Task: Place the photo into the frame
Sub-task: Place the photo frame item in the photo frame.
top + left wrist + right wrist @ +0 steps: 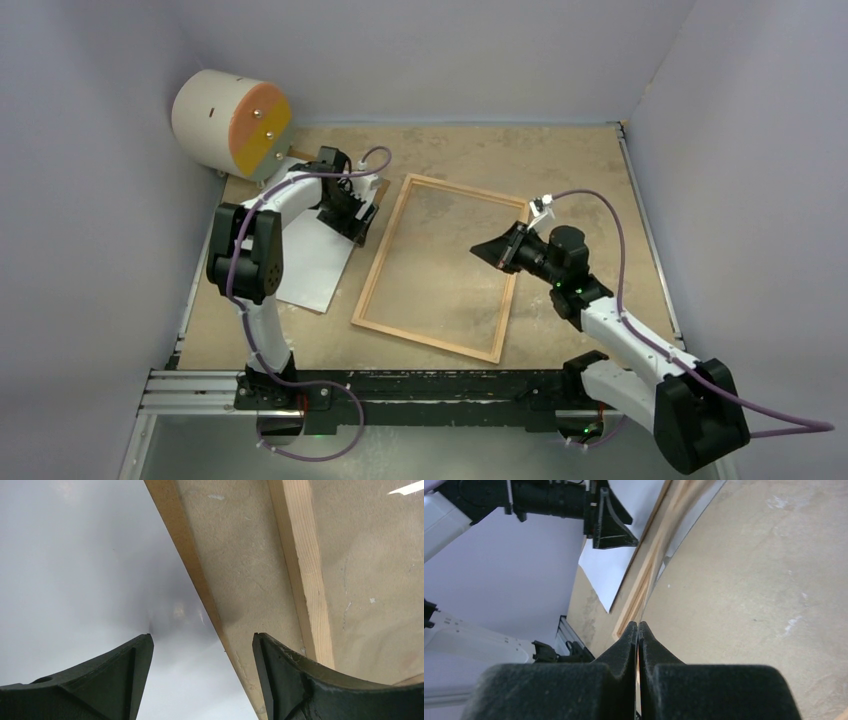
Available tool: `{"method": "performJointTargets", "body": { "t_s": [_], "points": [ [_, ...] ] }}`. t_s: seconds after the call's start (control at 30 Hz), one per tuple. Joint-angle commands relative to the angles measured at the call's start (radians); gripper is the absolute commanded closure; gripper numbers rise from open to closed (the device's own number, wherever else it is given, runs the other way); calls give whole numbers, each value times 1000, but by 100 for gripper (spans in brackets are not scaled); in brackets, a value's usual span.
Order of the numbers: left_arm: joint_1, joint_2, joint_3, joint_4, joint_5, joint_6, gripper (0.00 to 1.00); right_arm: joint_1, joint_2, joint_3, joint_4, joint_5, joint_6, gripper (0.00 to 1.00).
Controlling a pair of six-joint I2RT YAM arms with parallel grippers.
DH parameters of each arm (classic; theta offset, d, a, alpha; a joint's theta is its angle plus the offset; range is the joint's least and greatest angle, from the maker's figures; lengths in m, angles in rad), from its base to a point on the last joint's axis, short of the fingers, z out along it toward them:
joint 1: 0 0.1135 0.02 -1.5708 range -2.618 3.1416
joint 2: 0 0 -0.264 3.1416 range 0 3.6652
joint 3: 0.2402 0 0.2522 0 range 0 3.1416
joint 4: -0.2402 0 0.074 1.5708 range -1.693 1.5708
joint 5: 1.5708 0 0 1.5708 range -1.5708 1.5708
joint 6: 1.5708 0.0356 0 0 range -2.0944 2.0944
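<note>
Picking up photo (315, 265) likely current step; white back up, near tabletop's (560, 160) left edge. Left fingers (125, 680) spread over its edge; right fingers (624, 650) pressed together, holding a thin clear sheet, over frame (378, 262). Next probably: pinch edge, lift.

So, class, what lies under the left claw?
The photo, plain white side up, beside the frame. The open left claw and its arm cover the photo's far end; its underside cannot be seen.

Robot lab cell: blank walls (90, 250), aluminium rail (200, 385), fibreboard tabletop (560, 160).
</note>
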Motion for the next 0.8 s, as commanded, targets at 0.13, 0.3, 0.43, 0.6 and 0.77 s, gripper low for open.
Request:
{"method": "performJointTargets", "body": {
  "t_s": [0.13, 0.3, 0.43, 0.6, 0.77],
  "points": [
    [17, -51, 18, -29, 76, -2, 24, 86, -33, 244, -88, -15, -87, 100],
    [89, -60, 82, -42, 90, -30, 24, 88, -58, 350, -114, -25, -88, 100],
    [110, -74, 90, -29, 60, -47, 24, 88, -66, 337, -116, 20, -66, 100],
    [111, -89, 74, -15, 21, -47, 24, 87, -46, 160, -10, 138, 57, 100],
    [110, -79, 41, -7, 20, -36, 23, 85, -14, -13, 90, 240, 117, 100]
  ]
}}
